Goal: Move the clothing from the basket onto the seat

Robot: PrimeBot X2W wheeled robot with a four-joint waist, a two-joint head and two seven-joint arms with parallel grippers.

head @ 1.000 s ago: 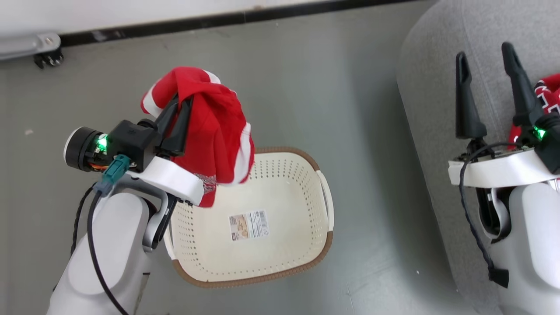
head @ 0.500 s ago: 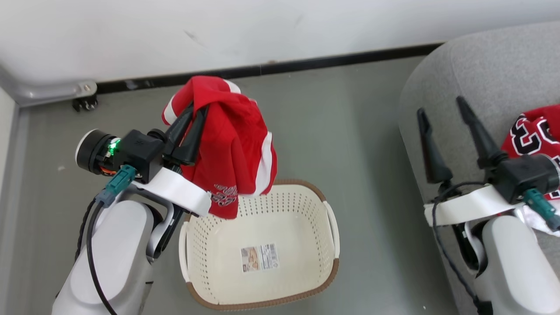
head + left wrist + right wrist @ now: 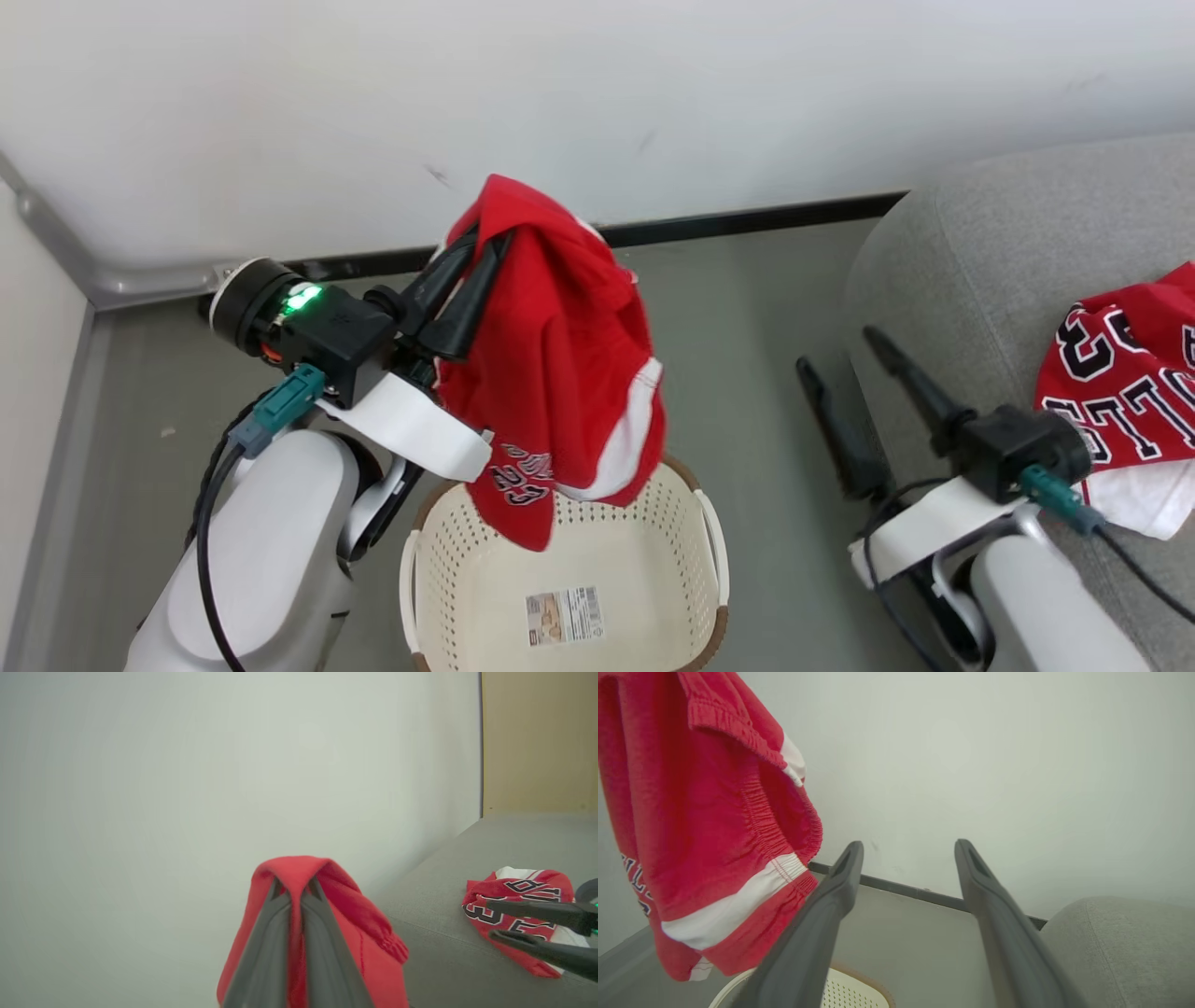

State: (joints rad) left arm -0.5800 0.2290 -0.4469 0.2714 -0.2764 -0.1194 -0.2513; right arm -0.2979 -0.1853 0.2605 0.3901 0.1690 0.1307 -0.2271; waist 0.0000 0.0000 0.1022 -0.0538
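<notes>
Head view: the left pincer (image 3: 485, 245) is clamped on a fold of the red shorts (image 3: 560, 373), which hang limp above the basket (image 3: 411, 579), while the jersey (image 3: 1120, 392) lies on the seat (image 3: 980, 243). The right pincer (image 3: 837, 348) gapes empty. Soft, light cloth, I'd say: a bunched fold grips best.

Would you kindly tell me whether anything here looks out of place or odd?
Nothing is damaged or spilled. The one untidy thing is the jersey, lying crumpled rather than flat on the seat. The shorts hang bunched from the shut left tool, over the basket.
</notes>
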